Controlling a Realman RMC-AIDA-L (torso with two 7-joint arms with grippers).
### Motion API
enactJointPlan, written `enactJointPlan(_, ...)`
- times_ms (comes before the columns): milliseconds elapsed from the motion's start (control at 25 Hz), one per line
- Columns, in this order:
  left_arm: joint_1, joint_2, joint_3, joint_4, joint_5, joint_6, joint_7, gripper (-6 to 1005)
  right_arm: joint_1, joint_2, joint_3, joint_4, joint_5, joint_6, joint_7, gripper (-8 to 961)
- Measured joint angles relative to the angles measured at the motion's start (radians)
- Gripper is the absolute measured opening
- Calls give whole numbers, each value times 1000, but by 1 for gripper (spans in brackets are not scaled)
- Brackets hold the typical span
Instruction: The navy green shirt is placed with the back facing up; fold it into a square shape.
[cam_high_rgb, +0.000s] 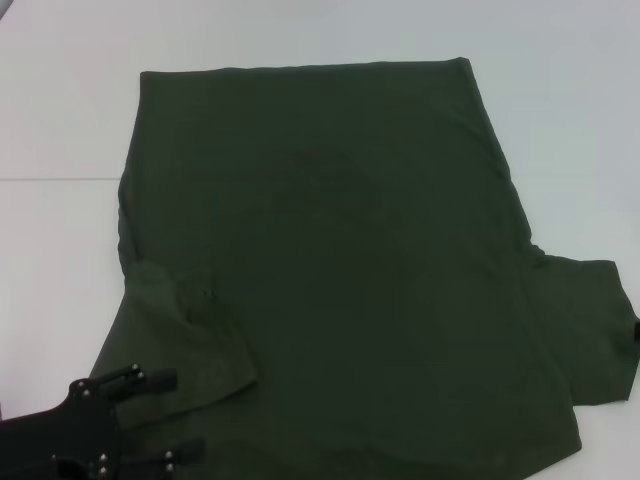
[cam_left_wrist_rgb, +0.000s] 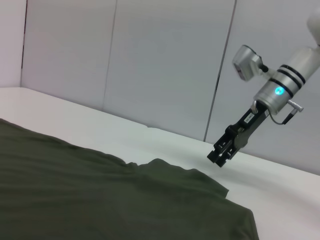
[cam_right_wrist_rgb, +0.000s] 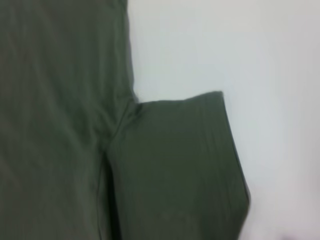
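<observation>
The navy green shirt (cam_high_rgb: 350, 260) lies flat on the white table, filling most of the head view. Its left sleeve (cam_high_rgb: 195, 335) is folded inward onto the body, while the right sleeve (cam_high_rgb: 590, 325) (cam_right_wrist_rgb: 175, 165) lies spread out flat. My left gripper (cam_high_rgb: 168, 418) is open at the near left, its black fingers (cam_high_rgb: 150, 380) over the shirt's edge beside the folded sleeve, holding nothing. My right gripper (cam_left_wrist_rgb: 221, 155) hovers above the bare table just past the right sleeve (cam_left_wrist_rgb: 190, 180); only a sliver of it (cam_high_rgb: 636, 330) shows in the head view.
White table (cam_high_rgb: 60, 120) surrounds the shirt at the left, the far side and the right. A pale panelled wall (cam_left_wrist_rgb: 150, 60) stands behind the table in the left wrist view.
</observation>
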Motion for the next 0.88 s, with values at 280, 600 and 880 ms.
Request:
enactJointPlan(280,-5,-1,-1,0,0,-3,-3,897,1,-22,34,71,21,11,1,746)
enactJointPlan(600,-9,-1,-1,-1,0,-3,-3,897,-10,-58,40,148,99,28,1,746)
enactJointPlan(880,-11,-1,0,-1,3,-7,-23,897,-1,-67,41,186,103,28,1,746)
